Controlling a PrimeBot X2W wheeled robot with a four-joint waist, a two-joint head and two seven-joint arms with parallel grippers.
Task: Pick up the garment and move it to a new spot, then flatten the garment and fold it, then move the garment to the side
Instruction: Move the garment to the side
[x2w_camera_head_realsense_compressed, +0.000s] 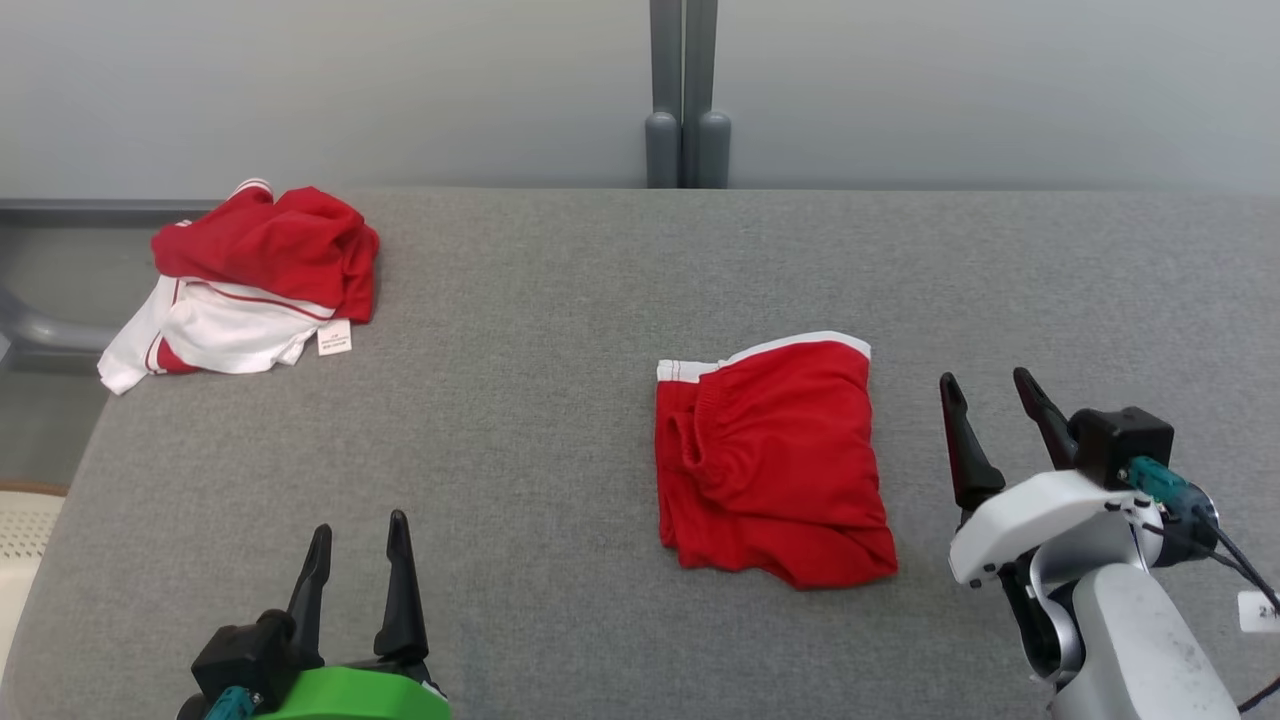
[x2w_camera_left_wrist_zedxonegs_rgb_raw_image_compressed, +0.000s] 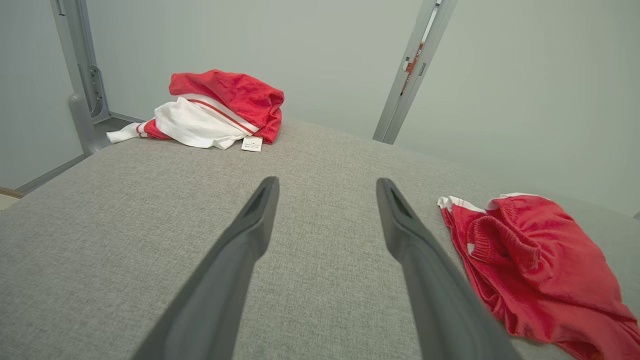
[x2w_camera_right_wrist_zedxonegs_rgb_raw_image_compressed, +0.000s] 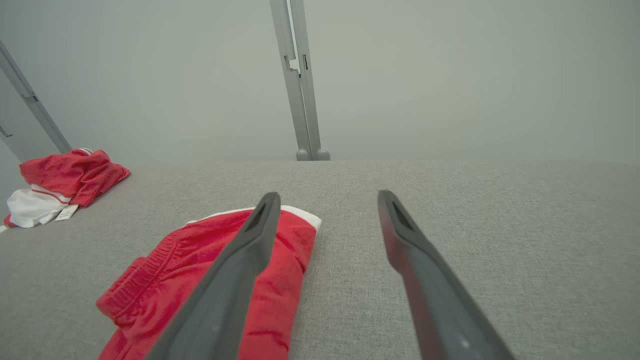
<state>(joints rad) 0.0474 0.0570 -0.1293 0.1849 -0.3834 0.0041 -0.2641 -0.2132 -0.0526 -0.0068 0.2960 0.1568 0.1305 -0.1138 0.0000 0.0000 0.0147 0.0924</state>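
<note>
Lying folded, red white-banded garment (x2w_camera_head_realsense_compressed: 770, 460); left tool (x2w_camera_head_realsense_compressed: 360, 523) and right tool (x2w_camera_head_realsense_compressed: 985, 376) spread, empty.

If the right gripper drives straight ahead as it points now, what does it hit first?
Probably bare tabletop: the right gripper points past the red shorts, which lie just to its left. Beyond stands the grey post. Depth is unclear.

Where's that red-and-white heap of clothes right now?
In the head view the heap lies at the far left corner of the table, well apart from the red shorts beside the right pincer.
</note>
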